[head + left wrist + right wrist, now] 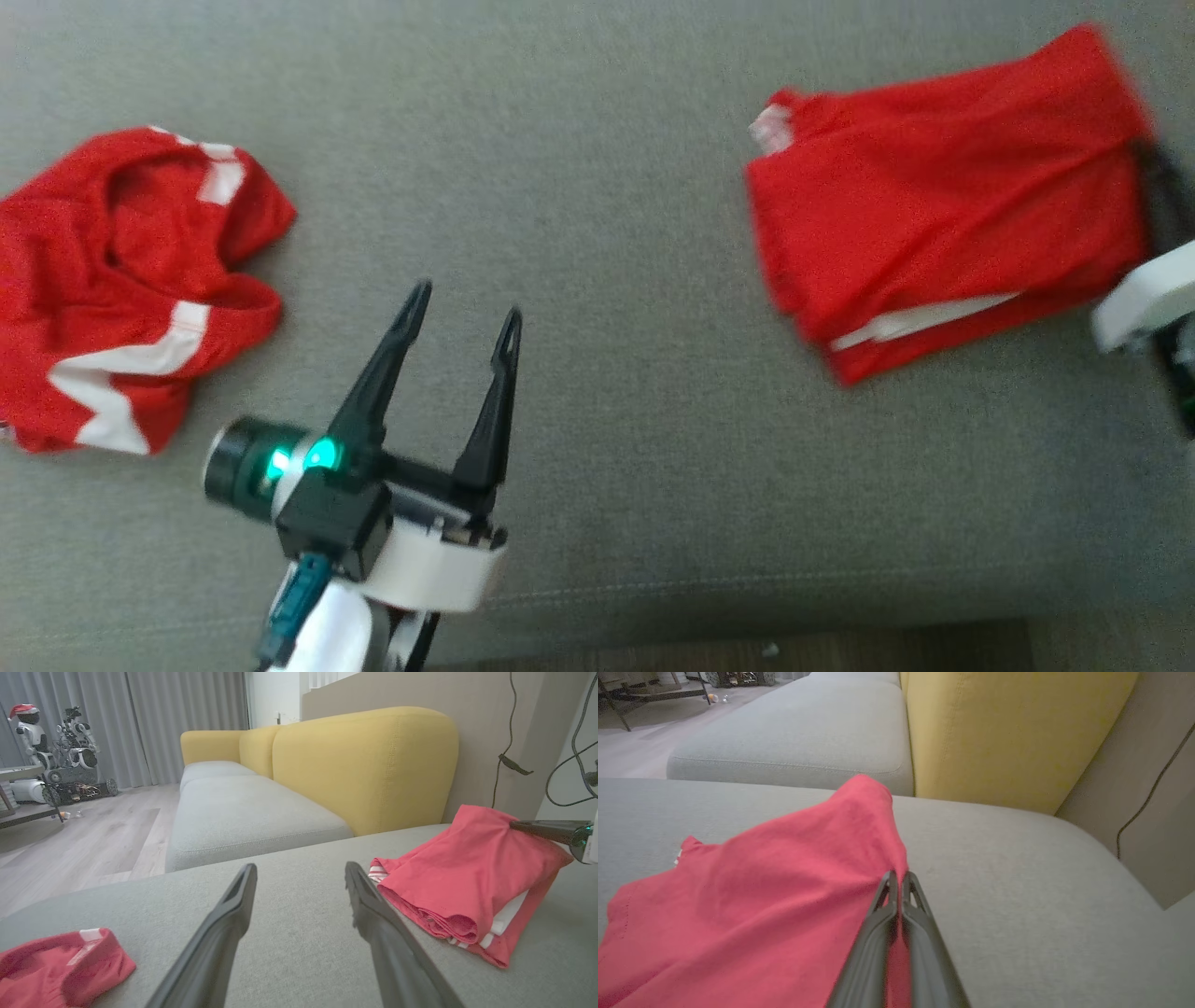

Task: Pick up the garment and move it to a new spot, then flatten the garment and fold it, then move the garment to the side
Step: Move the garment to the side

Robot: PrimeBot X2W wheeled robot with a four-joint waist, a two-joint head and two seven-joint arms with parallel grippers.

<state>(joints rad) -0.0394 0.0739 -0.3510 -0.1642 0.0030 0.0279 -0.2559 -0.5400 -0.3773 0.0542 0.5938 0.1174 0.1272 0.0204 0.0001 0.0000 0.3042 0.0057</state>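
Observation:
A folded red garment (pixel 934 215) with a white stripe lies on the grey cushion at the right, and it also shows in the left wrist view (pixel 467 872). My right gripper (pixel 1141 154) is at its far right edge. In the right wrist view the right gripper (pixel 896 879) is shut on the garment's red cloth (pixel 761 891), which is pulled up into a peak at the fingertips. My left gripper (pixel 467 308) hovers open over bare cushion, left of the garment and apart from it. Nothing sits between its fingers (pixel 233 914).
A second red garment (pixel 121 280) with white stripes lies crumpled at the left (pixel 56 966). The grey cushion (pixel 607 187) has its front edge near the bottom of the head view. A yellow backrest (pixel 364 765) and a wall with hanging cables (pixel 509 760) stand beyond.

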